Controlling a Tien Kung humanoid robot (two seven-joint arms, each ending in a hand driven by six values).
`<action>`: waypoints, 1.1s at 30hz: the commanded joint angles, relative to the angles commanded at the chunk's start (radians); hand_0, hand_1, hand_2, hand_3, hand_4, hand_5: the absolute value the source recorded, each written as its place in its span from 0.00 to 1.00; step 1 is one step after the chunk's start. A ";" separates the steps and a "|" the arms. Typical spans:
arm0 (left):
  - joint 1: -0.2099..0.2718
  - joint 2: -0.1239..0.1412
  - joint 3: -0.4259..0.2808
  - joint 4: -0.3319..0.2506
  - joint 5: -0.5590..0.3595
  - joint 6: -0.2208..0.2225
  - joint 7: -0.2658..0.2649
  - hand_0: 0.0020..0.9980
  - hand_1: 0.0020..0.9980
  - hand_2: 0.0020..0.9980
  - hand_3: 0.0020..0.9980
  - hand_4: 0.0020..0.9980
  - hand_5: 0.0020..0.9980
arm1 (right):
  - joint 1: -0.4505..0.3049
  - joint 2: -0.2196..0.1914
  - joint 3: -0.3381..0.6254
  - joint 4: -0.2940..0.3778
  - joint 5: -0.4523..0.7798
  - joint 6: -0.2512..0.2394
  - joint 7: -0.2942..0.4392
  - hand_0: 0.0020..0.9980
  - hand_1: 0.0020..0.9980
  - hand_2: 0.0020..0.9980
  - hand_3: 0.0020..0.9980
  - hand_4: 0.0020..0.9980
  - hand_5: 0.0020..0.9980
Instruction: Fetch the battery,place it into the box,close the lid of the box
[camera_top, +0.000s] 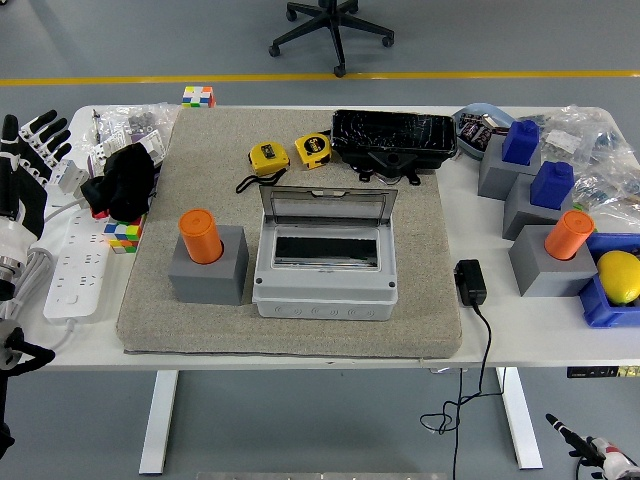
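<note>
The left hand (28, 160) is hovering at the table's (300, 345) left edge, fingers spread and holding nothing, well apart from the orange battery (200, 236) and the open-lidded box (325, 270).

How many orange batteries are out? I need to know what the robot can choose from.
2. One orange battery stands in the gray holder on the mat; the other orange battery stands in a gray holder at right.
</note>
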 joint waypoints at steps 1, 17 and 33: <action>0.004 0.000 0.004 -0.009 0.017 0.001 0.001 0.94 0.97 0.92 0.88 1.00 0.92 | 0.000 0.000 0.001 0.000 -0.001 0.000 0.000 0.90 0.88 0.82 0.86 1.00 1.00; 0.033 -0.021 0.085 -0.051 0.106 -0.003 0.003 0.98 1.00 1.00 1.00 1.00 0.73 | -0.001 0.002 0.005 0.000 -0.003 0.001 0.000 0.90 0.88 0.82 0.86 1.00 1.00; 0.056 -0.054 0.233 -0.030 -0.013 -0.029 -0.032 1.00 1.00 1.00 1.00 1.00 0.79 | -0.001 0.001 -0.009 0.001 0.003 0.001 0.000 0.90 0.88 0.82 0.86 1.00 1.00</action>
